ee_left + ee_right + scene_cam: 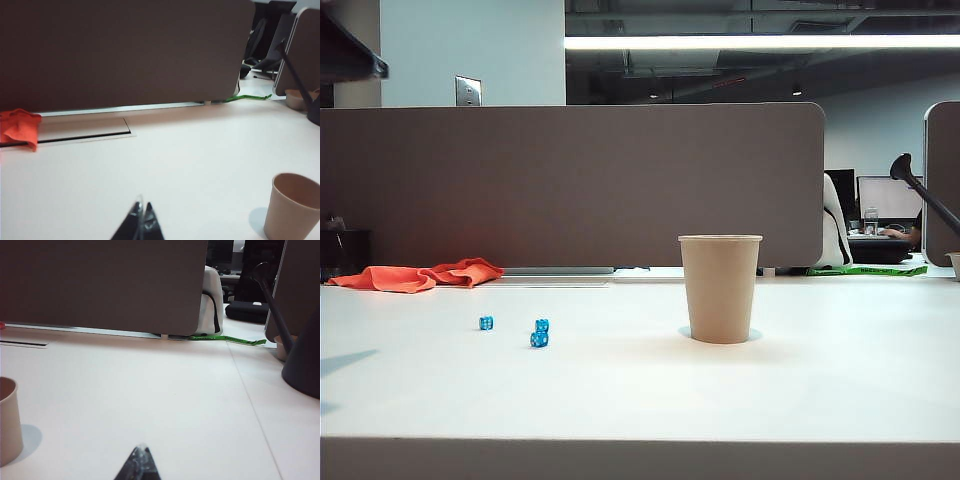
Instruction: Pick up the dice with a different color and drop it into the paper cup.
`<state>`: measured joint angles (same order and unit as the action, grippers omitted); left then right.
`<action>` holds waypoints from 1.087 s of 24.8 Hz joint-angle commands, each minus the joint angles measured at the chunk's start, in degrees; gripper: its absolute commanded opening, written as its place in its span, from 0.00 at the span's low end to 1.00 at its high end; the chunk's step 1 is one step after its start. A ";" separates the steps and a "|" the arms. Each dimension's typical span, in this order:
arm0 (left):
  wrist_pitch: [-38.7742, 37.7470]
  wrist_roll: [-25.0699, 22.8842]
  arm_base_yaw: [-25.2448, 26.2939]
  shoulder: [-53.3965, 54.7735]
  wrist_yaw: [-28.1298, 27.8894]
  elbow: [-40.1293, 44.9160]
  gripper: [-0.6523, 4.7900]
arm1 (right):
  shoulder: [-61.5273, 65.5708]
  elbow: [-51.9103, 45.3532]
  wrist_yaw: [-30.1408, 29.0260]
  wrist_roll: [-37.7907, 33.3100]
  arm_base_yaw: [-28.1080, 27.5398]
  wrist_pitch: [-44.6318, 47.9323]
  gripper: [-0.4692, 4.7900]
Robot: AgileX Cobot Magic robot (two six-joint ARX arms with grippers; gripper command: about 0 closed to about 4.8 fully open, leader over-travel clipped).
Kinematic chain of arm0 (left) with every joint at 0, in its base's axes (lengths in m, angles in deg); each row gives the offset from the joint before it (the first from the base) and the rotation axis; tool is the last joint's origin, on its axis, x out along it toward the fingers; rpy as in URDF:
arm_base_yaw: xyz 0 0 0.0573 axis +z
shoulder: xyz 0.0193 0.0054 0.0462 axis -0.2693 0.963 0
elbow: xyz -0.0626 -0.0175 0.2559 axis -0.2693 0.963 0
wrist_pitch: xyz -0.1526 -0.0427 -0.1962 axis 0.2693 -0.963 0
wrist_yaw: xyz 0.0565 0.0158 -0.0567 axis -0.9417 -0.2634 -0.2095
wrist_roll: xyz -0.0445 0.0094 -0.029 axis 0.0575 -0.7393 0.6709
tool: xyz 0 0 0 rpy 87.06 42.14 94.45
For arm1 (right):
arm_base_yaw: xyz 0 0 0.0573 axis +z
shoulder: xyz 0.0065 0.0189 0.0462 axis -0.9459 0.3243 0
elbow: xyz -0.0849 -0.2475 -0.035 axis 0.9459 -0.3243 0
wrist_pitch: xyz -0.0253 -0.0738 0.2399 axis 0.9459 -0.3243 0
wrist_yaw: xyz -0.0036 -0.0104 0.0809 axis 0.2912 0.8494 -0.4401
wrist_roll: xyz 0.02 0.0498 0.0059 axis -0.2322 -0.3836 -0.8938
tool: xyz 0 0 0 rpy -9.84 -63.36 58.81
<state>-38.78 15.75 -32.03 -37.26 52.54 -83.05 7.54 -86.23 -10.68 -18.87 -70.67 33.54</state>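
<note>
The tan paper cup (720, 288) stands upright on the white table, right of centre. It also shows in the left wrist view (292, 207) and, partly cut off, in the right wrist view (7, 422). The dice with a different color is out of view in every frame. My left gripper (141, 207) hovers over bare table with its black tips together, shut, and nothing shows between them. My right gripper (141, 449) is shut too, over bare table well apart from the cup. Only the left gripper appears in the exterior view.
Three blue dice lie left of the cup: one alone (486, 322) and two close together (540, 333). An orange cloth (420, 275) lies at the back left by the grey partition (570, 180). A dark watering can's spout rises at the far right.
</note>
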 commanded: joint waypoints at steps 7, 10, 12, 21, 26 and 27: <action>-10.21 -0.15 -0.02 -17.09 -4.13 2.08 0.11 | -0.02 -0.09 -0.09 -0.28 0.00 0.94 0.09; -16.20 -0.35 -0.02 -23.56 -6.10 2.08 0.11 | -0.02 -0.09 -0.11 -0.46 0.00 0.92 0.09; -19.69 -0.35 -0.02 -26.34 -6.10 2.08 0.11 | -0.02 -0.09 -0.09 -0.46 0.00 0.87 0.09; -31.47 -0.61 0.04 -38.18 -6.75 1.79 0.11 | -0.02 -0.09 -1.38 -0.52 0.04 -0.28 0.09; -31.93 -11.50 0.07 -38.18 -6.64 2.99 0.11 | 0.04 -0.09 -1.33 -0.72 0.07 -0.31 0.09; -32.00 -11.30 0.07 -38.18 -4.50 3.54 0.11 | 0.04 -0.09 -1.33 -0.72 0.07 -0.31 0.09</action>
<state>-71.06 6.07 -32.01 -75.55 45.48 -79.94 7.60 -86.23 -11.77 -19.33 -70.67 32.27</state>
